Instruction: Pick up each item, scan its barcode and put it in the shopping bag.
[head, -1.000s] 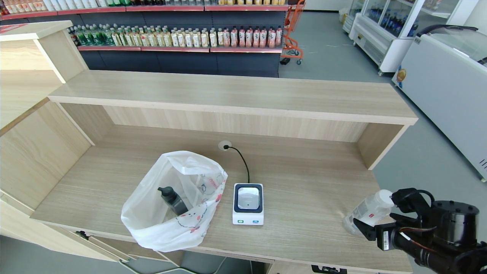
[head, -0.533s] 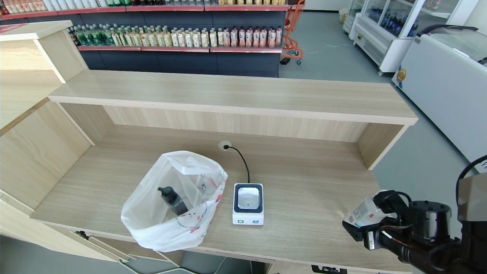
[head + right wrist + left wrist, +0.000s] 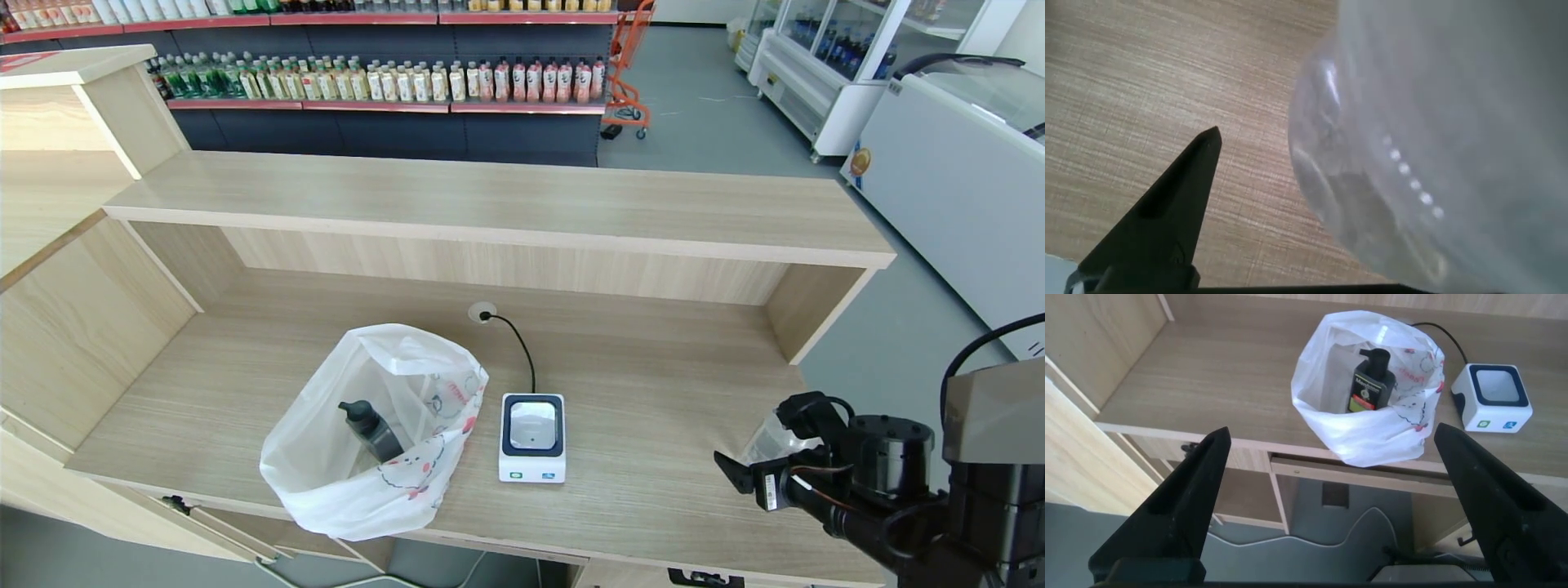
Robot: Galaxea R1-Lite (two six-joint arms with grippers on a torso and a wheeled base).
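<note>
The worktop (image 3: 653,384) carries a white shopping bag (image 3: 326,482) holding a dark pump bottle (image 3: 371,429), with the scanner (image 3: 532,437) just beside it. A clear bottle (image 3: 769,449) lies at the worktop's right edge between the spread, ungripping fingers of the right pincer (image 3: 767,437). The left pincer (image 3: 1331,437) stands open, holding nothing

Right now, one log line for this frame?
right claw open around clear bottle | left claw open, empty | dark bottle in bag | nothing over scanner
</note>
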